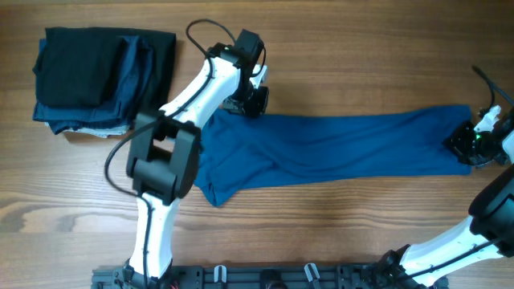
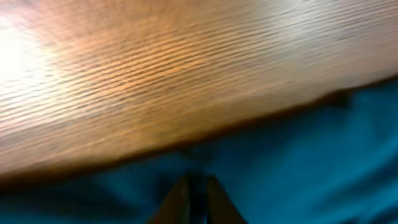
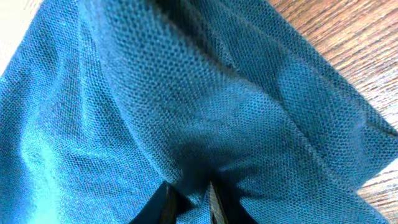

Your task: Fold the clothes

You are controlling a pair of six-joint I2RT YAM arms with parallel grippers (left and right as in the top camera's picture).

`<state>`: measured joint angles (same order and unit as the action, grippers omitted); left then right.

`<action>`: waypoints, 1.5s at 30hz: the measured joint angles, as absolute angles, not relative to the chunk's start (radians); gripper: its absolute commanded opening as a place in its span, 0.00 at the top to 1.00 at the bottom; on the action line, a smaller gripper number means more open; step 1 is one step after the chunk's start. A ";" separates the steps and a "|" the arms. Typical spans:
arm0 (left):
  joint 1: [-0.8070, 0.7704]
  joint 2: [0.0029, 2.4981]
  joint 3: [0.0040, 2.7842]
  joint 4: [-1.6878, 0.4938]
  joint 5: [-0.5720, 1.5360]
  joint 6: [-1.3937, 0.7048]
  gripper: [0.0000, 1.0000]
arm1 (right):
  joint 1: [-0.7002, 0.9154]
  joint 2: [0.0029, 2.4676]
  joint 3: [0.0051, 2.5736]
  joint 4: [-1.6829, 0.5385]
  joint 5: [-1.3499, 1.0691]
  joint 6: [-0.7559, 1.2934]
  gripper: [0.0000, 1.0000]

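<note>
The clothes (image 1: 337, 144), a blue shirt, lie stretched in a long band across the wooden table, with a folded lump at the left end. My left gripper (image 1: 250, 103) sits at the shirt's upper left edge. In the left wrist view its fingertips (image 2: 198, 186) are pinched together on blue fabric (image 2: 298, 162) right at the cloth's edge. My right gripper (image 1: 466, 146) is at the shirt's far right end. In the right wrist view its fingertips (image 3: 189, 196) are closed on a bunched pleat of the knit (image 3: 186, 93).
A pile of dark folded garments (image 1: 100, 79) sits at the back left corner. Bare wood (image 1: 337, 64) lies behind the shirt and in front of it. The arm bases and a black rail (image 1: 265, 277) line the front edge.
</note>
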<state>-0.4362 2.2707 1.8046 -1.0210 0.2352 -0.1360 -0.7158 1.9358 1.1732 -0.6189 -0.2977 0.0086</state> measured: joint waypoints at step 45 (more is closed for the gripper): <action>-0.299 2.163 1.634 -1.053 0.165 -0.199 0.96 | -0.705 1.937 1.204 -0.764 -0.150 0.172 0.88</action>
